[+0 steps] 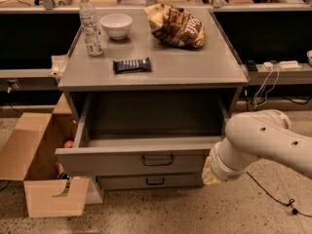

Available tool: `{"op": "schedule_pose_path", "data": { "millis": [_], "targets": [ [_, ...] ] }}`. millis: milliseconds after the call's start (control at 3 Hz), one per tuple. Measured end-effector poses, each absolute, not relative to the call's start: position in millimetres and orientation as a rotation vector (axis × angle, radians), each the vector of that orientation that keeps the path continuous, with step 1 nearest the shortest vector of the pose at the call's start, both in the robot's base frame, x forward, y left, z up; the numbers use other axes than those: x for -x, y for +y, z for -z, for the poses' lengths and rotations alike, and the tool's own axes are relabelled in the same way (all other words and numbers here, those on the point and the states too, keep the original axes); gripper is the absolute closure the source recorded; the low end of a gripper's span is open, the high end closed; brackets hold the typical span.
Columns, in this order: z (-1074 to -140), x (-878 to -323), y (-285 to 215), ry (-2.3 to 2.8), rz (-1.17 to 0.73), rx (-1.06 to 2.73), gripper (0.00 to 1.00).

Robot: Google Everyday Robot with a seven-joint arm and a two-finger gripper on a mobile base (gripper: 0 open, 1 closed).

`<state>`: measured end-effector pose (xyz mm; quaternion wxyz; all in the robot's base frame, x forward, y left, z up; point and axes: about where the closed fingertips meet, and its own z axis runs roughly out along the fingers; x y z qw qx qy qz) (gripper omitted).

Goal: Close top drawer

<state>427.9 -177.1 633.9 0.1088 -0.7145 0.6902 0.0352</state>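
Observation:
The top drawer (122, 162) of the grey cabinet stands pulled out, with its deep grey interior (151, 123) empty and its dark wire handle (157, 160) at the centre of the front panel. My white arm (263, 143) reaches in from the right. My gripper (208, 172) is at the arm's end, low against the right end of the drawer's front panel, mostly hidden behind the wrist.
The cabinet top (195, 65) holds a water bottle (90, 26), a white bowl (116, 25), a chip bag (176, 26) and a dark snack bar (131, 65). A shorter drawer front (155, 181) sits below. An open cardboard box (34, 165) stands left. Cables (273, 189) lie on the floor right.

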Motion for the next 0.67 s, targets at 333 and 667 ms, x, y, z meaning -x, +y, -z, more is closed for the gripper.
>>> {"op": "schedule_pose_path", "data": {
  "millis": [333,667],
  "targets": [
    [-634.0,-427.9,-177.1,2.030,-0.104,2.101,0.62],
    [-634.0,-427.9,-177.1,2.030,-0.104,2.101,0.37]
  ]
}}
